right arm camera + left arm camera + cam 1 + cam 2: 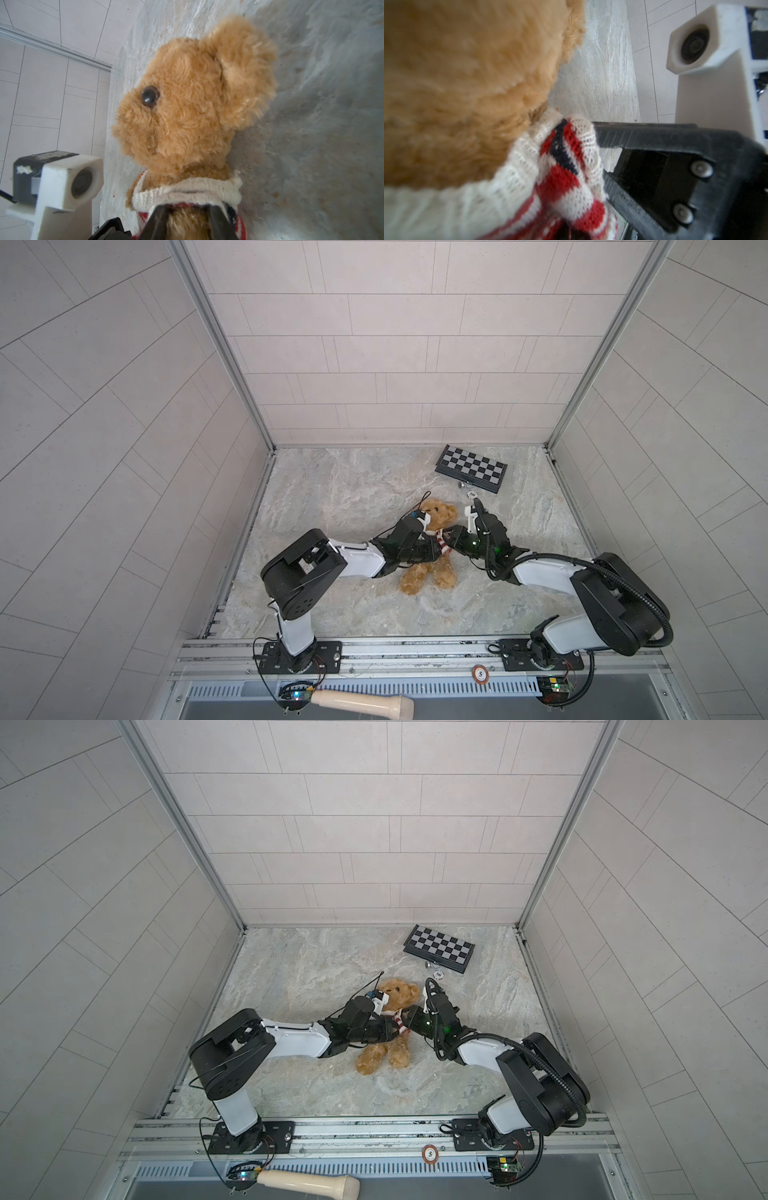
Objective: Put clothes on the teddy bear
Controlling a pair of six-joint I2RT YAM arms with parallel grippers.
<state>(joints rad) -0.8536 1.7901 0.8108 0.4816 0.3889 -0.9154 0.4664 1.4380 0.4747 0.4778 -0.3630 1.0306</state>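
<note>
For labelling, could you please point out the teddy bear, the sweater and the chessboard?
teddy bear (187, 116), right wrist view, its cheek
sweater (560, 178), left wrist view, a red stripe
chessboard (471, 467), in a top view, chequered face

In both top views the left arm (361, 562) and right arm (536, 572) hide only part of the teddy bear's (444, 514) torso from us; the small pieces (471, 494) beside the chessboard (471, 468) are too small to identify.

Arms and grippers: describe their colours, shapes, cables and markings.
The left arm and right arm both have white link shells and black joint housings. A thick black corrugated hose runs along the right arm only. The fingers are dark and ridged.
</note>
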